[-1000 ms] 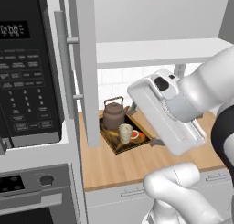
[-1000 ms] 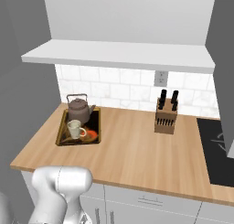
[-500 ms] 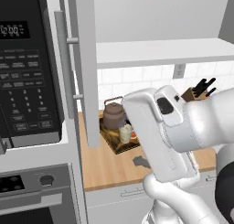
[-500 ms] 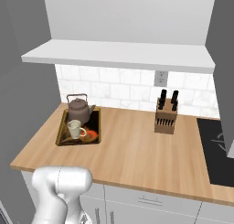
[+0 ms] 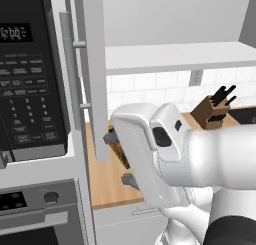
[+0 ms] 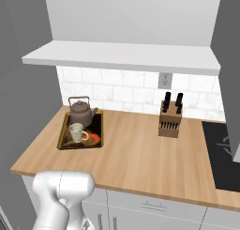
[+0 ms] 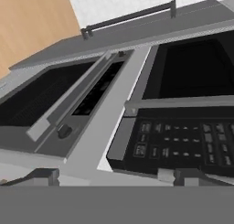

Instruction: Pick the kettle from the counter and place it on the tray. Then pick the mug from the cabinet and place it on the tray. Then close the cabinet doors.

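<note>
Left base view: white arm (image 5: 200, 159) filled the lower right, its big hand housing in front of the counter (image 5: 107, 184) and hiding most of the tray area; only a dark sliver of the tray (image 5: 119, 151) showed beside it. Two small dark finger tips (image 5: 111, 137) poked out on the hand's left side, one high, one low, well apart, so the gripper (image 5: 120, 159) stood wide open and held nothing. Open cabinet door (image 5: 92, 74) stood edge-on with its silver bar handle (image 5: 70, 64), just right of the black microwave (image 5: 27, 74). Knife block (image 5: 212, 111) sat far right on the counter under the cabinet (image 5: 180, 56) shelf. Oven panel (image 5: 35, 201) at lower left.

Right base view: kettle (image 6: 80, 112) sat on the back part of the tray (image 6: 63, 142), mug (image 6: 76, 132) in front of it, also on the tray, near an orange-red spot. Tray lay at the left end of the counter (image 6: 136, 154) by the tiled wall. Knife block (image 6: 169, 120) stood well apart to the right, cooktop (image 6: 222, 158) at the far right. Cabinet underside (image 6: 122, 55) spanned above.

Hand view: camera was rolled; microwave keypad (image 7: 183, 145) and oven control panel (image 7: 73, 118) were close ahead, cabinet door's bar handle (image 7: 130, 16) near the top, a patch of wood floor (image 7: 32, 22) at upper left. Finger tips (image 7: 43, 175) sat far apart at the bottom edge, nothing between them.
</note>
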You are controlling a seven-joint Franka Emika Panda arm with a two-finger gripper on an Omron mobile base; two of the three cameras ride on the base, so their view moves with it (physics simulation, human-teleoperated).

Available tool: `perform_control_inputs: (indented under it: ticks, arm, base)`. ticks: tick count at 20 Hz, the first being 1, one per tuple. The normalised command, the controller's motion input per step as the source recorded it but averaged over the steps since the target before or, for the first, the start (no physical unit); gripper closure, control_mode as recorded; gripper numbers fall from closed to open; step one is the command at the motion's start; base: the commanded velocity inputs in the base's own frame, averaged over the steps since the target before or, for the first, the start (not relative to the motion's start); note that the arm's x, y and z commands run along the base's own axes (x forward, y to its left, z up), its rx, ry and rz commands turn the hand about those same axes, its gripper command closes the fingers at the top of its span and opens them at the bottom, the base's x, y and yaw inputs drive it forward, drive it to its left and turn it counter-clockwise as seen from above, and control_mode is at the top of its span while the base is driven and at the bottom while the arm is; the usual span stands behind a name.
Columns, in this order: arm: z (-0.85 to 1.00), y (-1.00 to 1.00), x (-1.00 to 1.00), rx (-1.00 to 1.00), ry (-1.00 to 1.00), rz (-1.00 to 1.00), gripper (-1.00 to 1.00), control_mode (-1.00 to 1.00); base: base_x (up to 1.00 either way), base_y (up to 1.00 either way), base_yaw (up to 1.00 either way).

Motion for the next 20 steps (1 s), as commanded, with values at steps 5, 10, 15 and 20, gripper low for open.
perform_control_inputs:
  ticks: [5,10,15,20]
  arm:
    - [0.21,0.52,-0.07,0.0,-0.05,0.0,-1.0,-1.0]
    - [0.11,0.69,0.05,0.0,-0.02,0.0,-1.0,-1.0]
    - [0.0,0.56,0.31,0.0,-0.04,-0.07,-1.0,-1.0]
    - [0.11,-0.01,0.41,0.0,0.0,-0.24,-1.0,-1.0]
  base:
    - [0.0,0.0,0.0]
    - [0.0,0.0,0.0]
    - [0.0,0.0,0.0]
    - [0.0,0.0,0.0]
